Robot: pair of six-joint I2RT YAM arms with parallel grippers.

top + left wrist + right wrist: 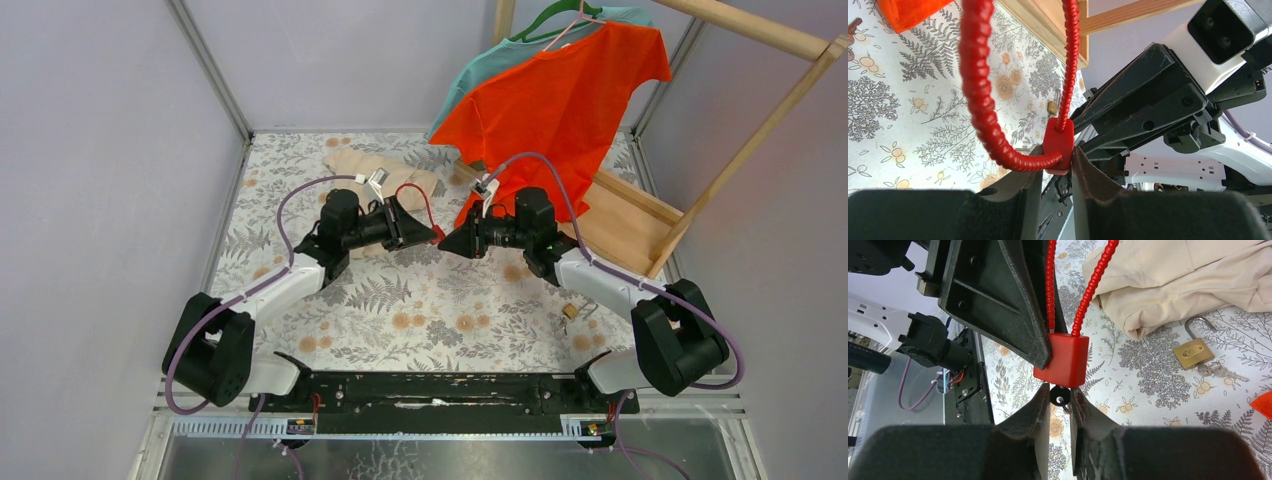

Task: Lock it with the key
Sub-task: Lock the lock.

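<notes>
The red cable lock (pixel 428 212), one only, hangs in mid-air at the centre of the top view, above the floral tablecloth (pixel 440 310). It sits between the tips of the two black arms. The left gripper (pixel 428 235) meets it from the left and the right gripper (pixel 447 243) from the right. Two shirts hang on the wooden rack (pixel 745 150) at the upper right: one orange T-shirt (pixel 560 100) in front and one teal T-shirt (pixel 478 68) behind. One beige cloth (pixel 375 165) lies above centre. One brass padlock (pixel 570 311) lies at the lower right.

In the left wrist view, the left gripper (pixel 1056 167) is clenched on the lock's red block (pixel 1058 142) at centre frame. The ribbed red cable (pixel 979 95) loops up to the top edge. The right gripper's black fingers (pixel 1148 107) close in from the right.

In the right wrist view, the block (pixel 1062 360) sits at centre with two cable ends rising from its top. One black-headed key (pixel 1059 396) juts from its underside, pinched between the right gripper's (pixel 1059 407) fingers. At the right lies the brass padlock (pixel 1193 352), its shackle open, touching a few small silver keys (pixel 1220 371) whose number is hard to tell.
</notes>
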